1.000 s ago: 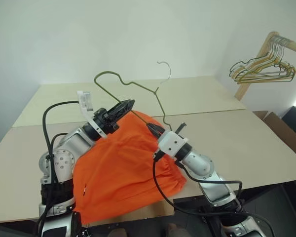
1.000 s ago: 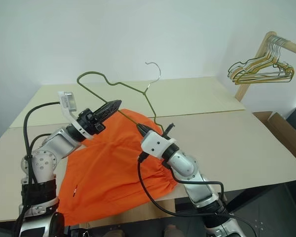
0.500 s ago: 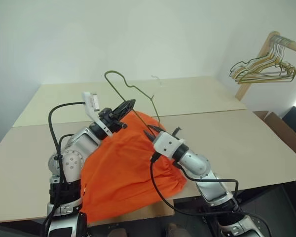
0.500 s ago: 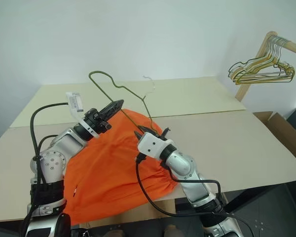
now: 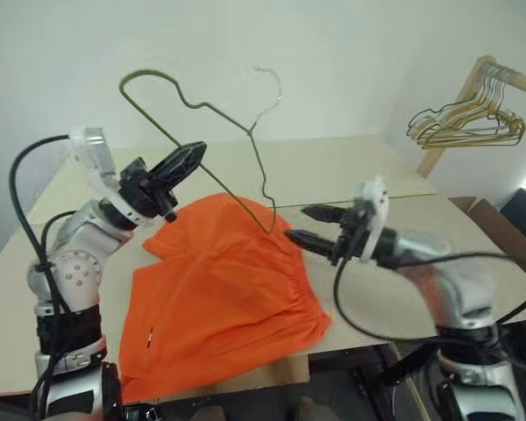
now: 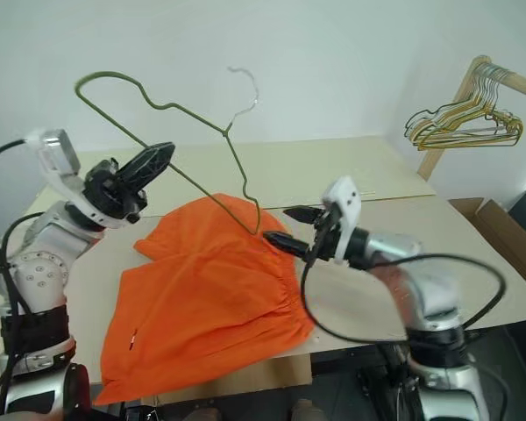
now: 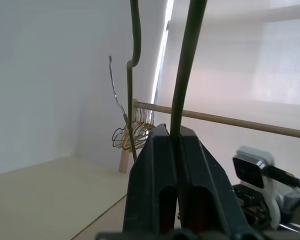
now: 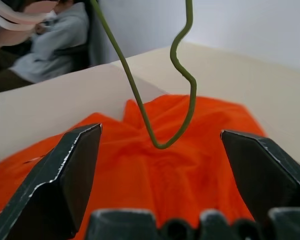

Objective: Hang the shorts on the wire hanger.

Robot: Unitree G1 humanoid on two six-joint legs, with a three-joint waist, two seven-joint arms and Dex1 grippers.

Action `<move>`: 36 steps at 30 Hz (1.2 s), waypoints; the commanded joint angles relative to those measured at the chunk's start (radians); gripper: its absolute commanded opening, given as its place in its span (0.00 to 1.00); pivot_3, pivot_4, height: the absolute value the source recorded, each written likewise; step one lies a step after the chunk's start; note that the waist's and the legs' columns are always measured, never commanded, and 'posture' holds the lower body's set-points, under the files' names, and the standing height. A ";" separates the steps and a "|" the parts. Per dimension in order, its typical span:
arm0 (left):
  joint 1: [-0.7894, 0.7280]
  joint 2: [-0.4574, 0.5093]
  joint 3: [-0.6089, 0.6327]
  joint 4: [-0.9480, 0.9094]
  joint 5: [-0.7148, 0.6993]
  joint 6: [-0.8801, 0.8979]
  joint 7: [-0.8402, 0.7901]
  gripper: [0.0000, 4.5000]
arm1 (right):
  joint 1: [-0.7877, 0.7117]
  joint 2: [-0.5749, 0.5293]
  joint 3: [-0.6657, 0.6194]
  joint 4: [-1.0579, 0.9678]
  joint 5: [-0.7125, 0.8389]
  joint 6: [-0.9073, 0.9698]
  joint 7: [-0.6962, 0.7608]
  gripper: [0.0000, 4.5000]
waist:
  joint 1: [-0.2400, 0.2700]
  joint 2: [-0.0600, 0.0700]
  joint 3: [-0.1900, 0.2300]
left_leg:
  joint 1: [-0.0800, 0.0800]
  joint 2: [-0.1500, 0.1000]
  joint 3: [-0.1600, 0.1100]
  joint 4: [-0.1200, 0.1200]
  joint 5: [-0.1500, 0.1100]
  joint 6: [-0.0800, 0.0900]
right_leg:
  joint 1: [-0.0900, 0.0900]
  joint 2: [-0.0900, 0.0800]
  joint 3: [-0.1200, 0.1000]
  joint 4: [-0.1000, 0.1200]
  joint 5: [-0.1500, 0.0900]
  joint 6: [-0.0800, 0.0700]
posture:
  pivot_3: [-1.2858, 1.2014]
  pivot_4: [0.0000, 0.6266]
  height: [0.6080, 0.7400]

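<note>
R claw (image 5: 309, 224) let go, now apart | L claw (image 5: 186, 161) clamps wire hanger (image 5: 212, 132) | shorts (image 5: 223, 289) on table (image 5: 473, 254)

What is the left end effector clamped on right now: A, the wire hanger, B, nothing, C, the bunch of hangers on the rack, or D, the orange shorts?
A: the left end effector is shut on the wire hanger, lifted above the shorts.

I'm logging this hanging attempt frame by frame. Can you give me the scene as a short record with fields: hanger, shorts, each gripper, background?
wire hanger: tilted in the air above the table, one corner dipping toward the shorts
shorts: flat on the table, not on the hanger
left gripper: shut on the wire hanger's bar
right gripper: open, holding nothing, beside the shorts' waistband
background: bunch of hangers on a wooden rail
</note>
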 commanded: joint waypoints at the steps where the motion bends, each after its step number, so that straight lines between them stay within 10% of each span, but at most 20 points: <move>1: -0.068 0.066 0.027 -0.001 -0.099 0.016 -0.189 0.00 | -0.084 -0.091 0.042 0.162 0.109 0.110 0.276 1.00 | -0.002 0.000 0.001 | -0.001 0.000 0.001 0.000 0.000 0.000 | 0.000 0.000 0.000 -0.001 0.000 0.000 | 0.54 0.00 1.00; 8: -0.167 0.106 -0.005 0.038 -0.118 0.040 -0.281 0.00 | -0.202 -0.093 0.163 0.340 0.053 0.063 0.473 1.00 | -0.003 0.000 0.001 | 0.000 0.000 0.000 0.000 0.000 0.000 | 0.000 0.001 0.001 -0.001 0.000 0.001 | 0.54 0.00 1.00; 36: -0.113 0.037 -0.044 0.029 -0.017 -0.075 -0.288 0.00 | -0.247 0.025 0.184 0.268 0.029 0.022 0.424 0.92 | 0.002 0.000 0.001 | -0.007 0.000 -0.001 0.003 0.000 0.000 | -0.005 0.000 -0.001 0.001 0.000 0.001 | 0.54 0.00 1.00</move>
